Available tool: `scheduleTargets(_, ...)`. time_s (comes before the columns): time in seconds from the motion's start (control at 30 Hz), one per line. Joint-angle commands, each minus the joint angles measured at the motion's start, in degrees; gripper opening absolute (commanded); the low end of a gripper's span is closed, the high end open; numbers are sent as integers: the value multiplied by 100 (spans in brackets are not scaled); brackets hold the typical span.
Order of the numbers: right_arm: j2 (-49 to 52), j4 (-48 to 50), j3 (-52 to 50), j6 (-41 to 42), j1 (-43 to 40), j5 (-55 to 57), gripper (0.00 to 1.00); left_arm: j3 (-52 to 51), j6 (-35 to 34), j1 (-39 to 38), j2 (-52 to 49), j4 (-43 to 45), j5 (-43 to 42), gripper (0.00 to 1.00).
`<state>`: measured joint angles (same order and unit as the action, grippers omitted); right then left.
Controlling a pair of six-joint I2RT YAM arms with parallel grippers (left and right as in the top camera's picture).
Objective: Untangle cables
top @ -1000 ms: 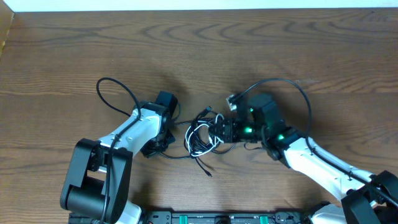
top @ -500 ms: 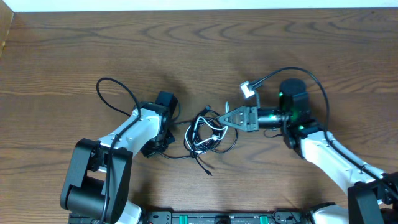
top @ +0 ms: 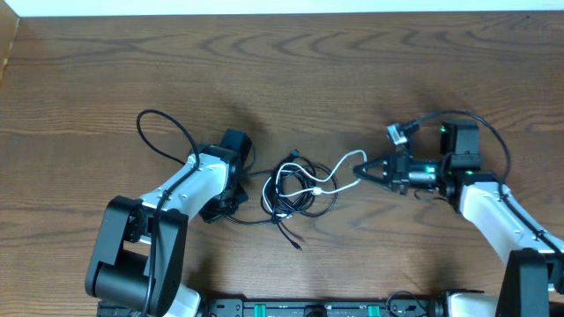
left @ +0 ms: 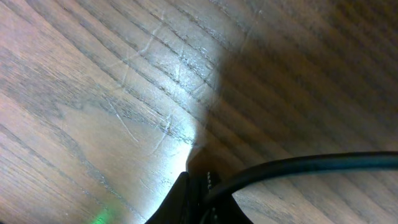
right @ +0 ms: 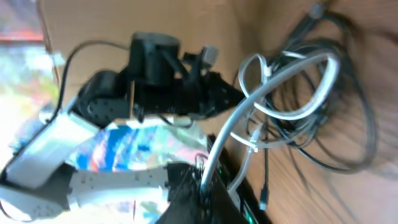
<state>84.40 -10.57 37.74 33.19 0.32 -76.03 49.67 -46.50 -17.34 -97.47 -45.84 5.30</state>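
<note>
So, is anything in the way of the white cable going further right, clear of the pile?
No loose thing lies on the table right of the right tool, which is shut on the white cable. The only hindrance is behind it: the cable's far end loops through the black cables.

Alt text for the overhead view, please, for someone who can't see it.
The right gripper, shut on a white cable, holds it stretched rightward out of a small tangle of black cables in the middle of a wooden table. The left gripper sits low at the tangle's left side.
</note>
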Motion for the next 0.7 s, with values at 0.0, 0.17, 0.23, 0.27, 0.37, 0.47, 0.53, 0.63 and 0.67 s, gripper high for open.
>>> scheduleTargets(0.0, 22, -793, 0, -1311, -402, 234, 1, -264, -57, 61, -251, 120, 28, 8)
scheduleTargets(0.17, 22, -1821, 0, -1954, -866, 1075, 1, -264, -57, 61, -251, 122, 26, 8)
scheduleTargets(0.23, 22, -2103, 0, -2155, -997, 1364, 1, -264, -57, 61, -251, 122, 26, 8)
scheduleTargets(0.27, 22, -2227, 0, -2234, -1051, 1517, 1, -264, -57, 61, -251, 122, 26, 8)
scheduleTargets(0.37, 22, -2472, 0, -2393, -1165, 1906, 1, -264, -57, 61, -251, 122, 24, 8)
scheduleTargets(0.47, 22, -2592, 0, -2409, -1211, 2256, 1, -264, -57, 61, -251, 122, 24, 8)
scheduleTargets(0.53, 22, -2693, -4, -2422, -1193, 2321, 1, -264, -57, 61, -251, 122, 24, 8)
scheduleTargets(0.63, 22, -2911, -70, -2721, -1045, 2323, 1, -264, -57, 61, -251, 136, 0, 8)
scheduleTargets(0.67, 22, -2940, -111, -2789, -984, 2323, 1, -264, -57, 61, -251, 138, -13, 8)
